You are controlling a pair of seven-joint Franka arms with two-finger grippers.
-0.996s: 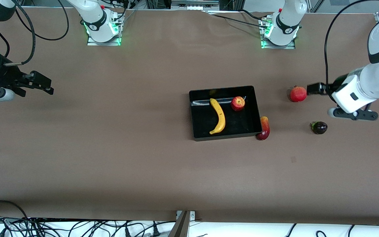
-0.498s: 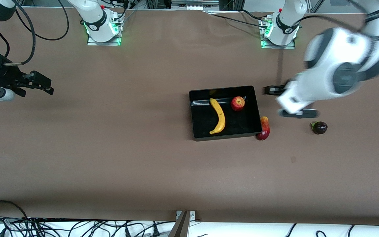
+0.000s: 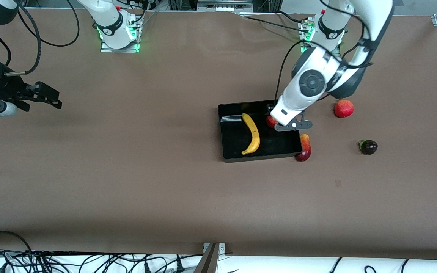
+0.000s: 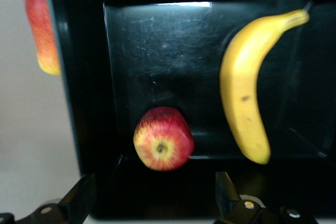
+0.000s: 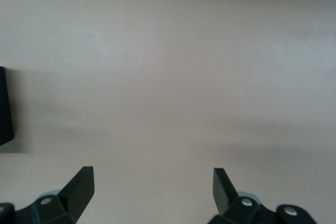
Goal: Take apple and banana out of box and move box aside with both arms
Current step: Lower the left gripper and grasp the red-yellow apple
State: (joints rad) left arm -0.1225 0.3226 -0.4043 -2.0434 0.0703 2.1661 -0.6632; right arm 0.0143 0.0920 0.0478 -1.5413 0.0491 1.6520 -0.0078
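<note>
My two white jointed arms (image 3: pixel 317 81) carry dark grey round joint caps, looping black cables (image 3: pixel 32 34), black two-finger grippers (image 4: pixel 152 205), and green-lit bases (image 3: pixel 118 36).

A red-yellow mango (image 3: pixel 304 148), a red pomegranate (image 3: pixel 343 108) and a dark eggplant (image 3: pixel 368 146) lie on the brown table (image 3: pixel 127 170).

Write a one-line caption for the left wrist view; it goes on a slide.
Open left gripper over a black tray holding an apple and a banana.
</note>
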